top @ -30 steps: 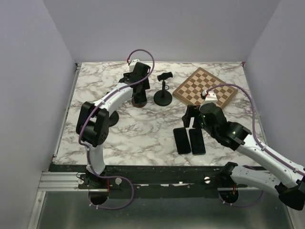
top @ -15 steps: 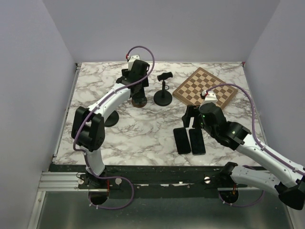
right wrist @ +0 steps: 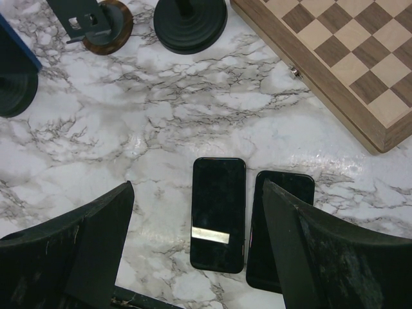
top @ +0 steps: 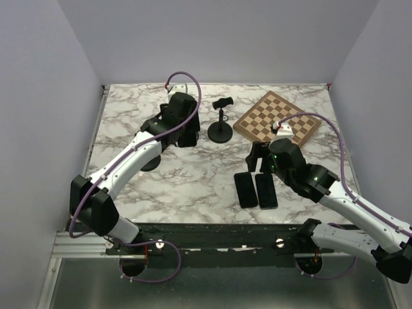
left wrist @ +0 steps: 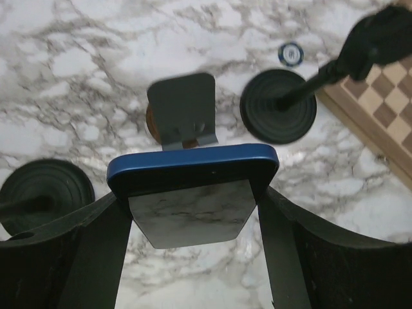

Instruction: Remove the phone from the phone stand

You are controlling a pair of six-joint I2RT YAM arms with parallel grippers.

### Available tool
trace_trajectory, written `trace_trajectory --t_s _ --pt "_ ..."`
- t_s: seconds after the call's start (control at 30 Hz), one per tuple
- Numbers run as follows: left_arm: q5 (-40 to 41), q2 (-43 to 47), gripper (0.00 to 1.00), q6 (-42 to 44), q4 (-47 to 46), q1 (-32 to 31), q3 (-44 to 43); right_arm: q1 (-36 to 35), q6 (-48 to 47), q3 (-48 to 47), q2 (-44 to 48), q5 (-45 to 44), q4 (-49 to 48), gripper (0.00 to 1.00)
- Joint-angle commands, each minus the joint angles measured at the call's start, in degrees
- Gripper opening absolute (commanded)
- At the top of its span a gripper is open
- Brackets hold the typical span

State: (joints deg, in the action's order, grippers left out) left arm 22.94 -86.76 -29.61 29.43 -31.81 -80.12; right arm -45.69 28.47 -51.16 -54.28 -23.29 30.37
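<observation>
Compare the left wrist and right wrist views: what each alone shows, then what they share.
Left wrist only: the left gripper clamping the blue-edged phone; a small blue-and-white disc. Right wrist only: two black phones lying flat, side by side. Both: the empty grey phone stand on its round wooden base, the black round-based stand, the wooden chessboard.

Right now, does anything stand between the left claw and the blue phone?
Nothing visible does. The left claw grips the blue phone by its side edges, and the phone stand shows bare beyond it.
</observation>
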Motion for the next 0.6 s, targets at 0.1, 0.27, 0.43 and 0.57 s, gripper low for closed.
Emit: trace_trajectory --t_s 0.1,0.27,0.43,0.57 --pt "-9.7 8.5 0.0 -7.5 9.4 -7.3 9.4 -0.3 0.3 -1.8 0.5 0.0 1.4 0.88" --pt "-14.5 5.5 0.0 -18.6 15.8 -14.0 8.3 -0.4 0.6 -1.8 1.1 0.1 1.4 0.88" --pt "-14.2 -4.8 0.0 -32.1 25.0 -20.2 0.2 -0.3 1.0 -2.1 1.6 0.1 2.2 0.88" --pt "-18.9 -10.3 0.0 -38.7 22.4 -22.4 -1.1 -0.4 1.2 -1.7 2.5 0.0 2.7 0.88"
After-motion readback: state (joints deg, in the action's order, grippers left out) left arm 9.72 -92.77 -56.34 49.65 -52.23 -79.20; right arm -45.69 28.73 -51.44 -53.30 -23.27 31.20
